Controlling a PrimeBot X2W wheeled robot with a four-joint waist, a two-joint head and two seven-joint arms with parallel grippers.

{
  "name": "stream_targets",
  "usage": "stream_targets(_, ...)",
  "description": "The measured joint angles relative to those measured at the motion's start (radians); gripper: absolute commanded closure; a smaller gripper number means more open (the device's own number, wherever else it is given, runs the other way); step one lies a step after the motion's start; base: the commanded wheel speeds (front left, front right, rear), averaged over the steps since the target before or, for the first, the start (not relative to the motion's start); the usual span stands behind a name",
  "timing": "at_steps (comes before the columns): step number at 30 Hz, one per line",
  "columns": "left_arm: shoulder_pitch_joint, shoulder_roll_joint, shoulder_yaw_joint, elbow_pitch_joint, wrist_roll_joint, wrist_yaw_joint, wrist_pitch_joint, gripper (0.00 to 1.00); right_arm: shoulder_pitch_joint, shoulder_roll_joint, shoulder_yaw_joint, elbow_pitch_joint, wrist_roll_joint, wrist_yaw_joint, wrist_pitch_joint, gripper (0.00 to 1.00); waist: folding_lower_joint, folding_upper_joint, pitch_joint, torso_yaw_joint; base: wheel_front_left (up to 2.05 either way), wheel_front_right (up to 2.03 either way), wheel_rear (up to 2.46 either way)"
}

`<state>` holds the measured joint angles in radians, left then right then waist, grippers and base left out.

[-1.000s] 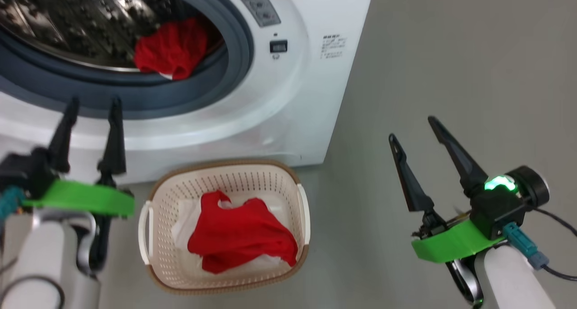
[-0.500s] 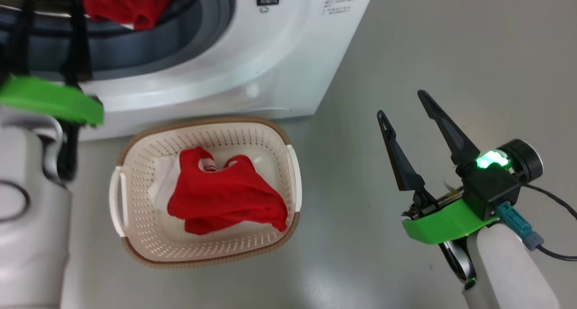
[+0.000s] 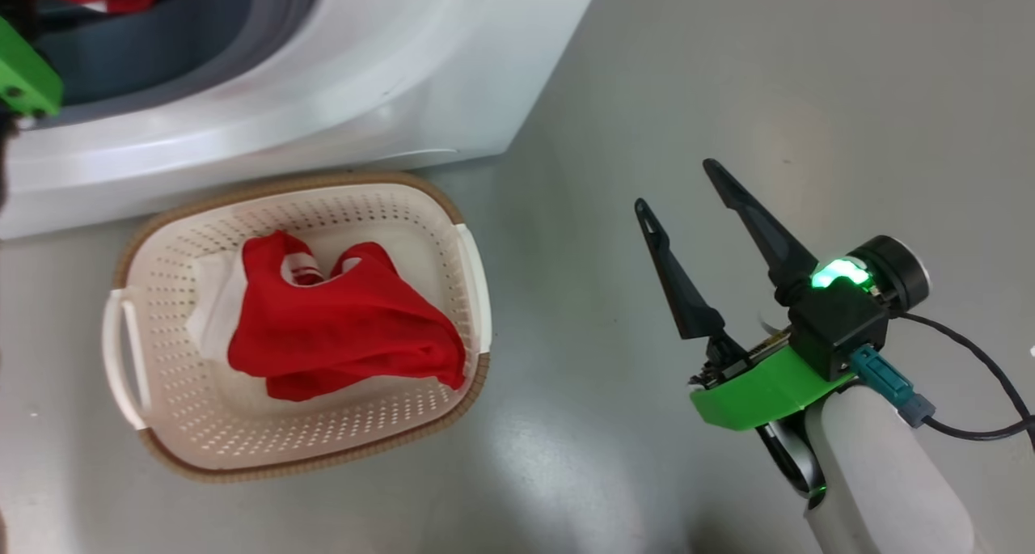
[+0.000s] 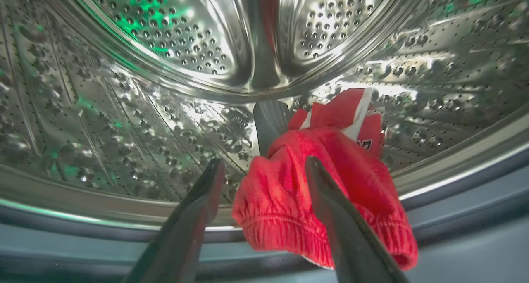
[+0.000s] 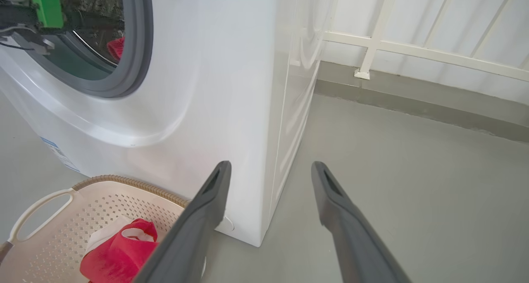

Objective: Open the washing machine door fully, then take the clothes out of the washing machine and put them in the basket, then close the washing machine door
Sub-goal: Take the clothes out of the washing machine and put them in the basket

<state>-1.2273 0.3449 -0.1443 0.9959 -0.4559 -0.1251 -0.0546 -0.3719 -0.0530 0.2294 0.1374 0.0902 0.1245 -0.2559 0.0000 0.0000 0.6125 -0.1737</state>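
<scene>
**Three viewpoints on one laundry corner**

The head view looks steeply down on the grey floor [image 3: 647,69], with the basket [image 3: 388,222] at lower left and the washing machine [image 3: 323,77] cropped along the upper left edge. The left wrist view sits very near the drum [image 4: 124,122], facing into it. The right wrist view is low, looking across the floor at the machine's front corner, with a white railing [image 5: 413,51] at upper right. The head and right wrist views share the basket and the machine's front.

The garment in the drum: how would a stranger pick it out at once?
Find the white washer, then its steel drum. At the drum's front lip lies a red garment with white trim; the other red one lies in the basket.
</scene>
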Motion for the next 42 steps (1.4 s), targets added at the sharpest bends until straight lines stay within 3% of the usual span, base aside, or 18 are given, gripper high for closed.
stream_targets(6, -0.07, 0.043, -0.052, 0.092, -0.011, 0.0, 0.157, 0.0, -0.014, 0.0, 0.028, 0.015, 0.028, 0.0, 0.0, 0.0, 0.0, 0.0, 0.024, -0.036, 0.0, 0.0, 0.0)
stream_targets(14, -0.125, 0.064, -0.092, 0.155, -0.01, 0.0, 0.272, 0.0, -0.021, 0.0, 0.055, 0.022, 0.043, 0.0, 0.0, 0.0, 0.0, 0.0, 0.033, -0.061, 0.0, 0.0, 0.0)
stream_targets(15, -0.126, 0.069, -0.094, 0.167, -0.009, 0.0, 0.287, 0.29, -0.021, 0.0, 0.06, 0.022, 0.044, 0.0, 0.0, 0.0, 0.0, 0.0, 0.033, -0.064, 0.0, 0.0, 0.0)
stream_targets(16, -0.127, 0.073, -0.097, 0.175, -0.009, 0.0, 0.301, 0.71, -0.021, 0.0, 0.064, 0.022, 0.044, 0.0, 0.0, 0.0, 0.0, 0.0, 0.034, -0.067, 0.0, 0.0, 0.0)
stream_targets(17, -0.132, 0.076, -0.099, 0.18, -0.01, 0.0, 0.315, 1.0, -0.021, 0.0, 0.067, 0.022, 0.045, 0.0, 0.0, 0.0, 0.0, 0.0, 0.034, -0.07, 0.0, 0.0, 0.0)
stream_targets(20, -0.149, 0.078, -0.112, 0.188, -0.016, 0.0, 0.353, 1.0, -0.022, 0.0, 0.07, 0.022, 0.069, 0.0, 0.0, 0.0, 0.0, 0.0, 0.037, -0.076, 0.0, 0.0, 0.0)
stream_targets(24, -0.145, 0.078, -0.124, 0.168, -0.041, 0.0, 0.327, 1.0, -0.022, 0.0, 0.069, 0.023, 0.07, 0.0, 0.0, 0.0, 0.0, 0.0, 0.038, -0.073, 0.0, 0.0, 0.0)
stream_targets(42, 0.02, 0.051, -0.164, 0.058, -0.084, 0.0, -0.127, 1.0, -0.022, 0.0, 0.044, 0.061, 0.059, 0.0, 0.0, 0.0, 0.0, 0.0, -0.024, -0.015, 0.0, 0.0, 0.0)
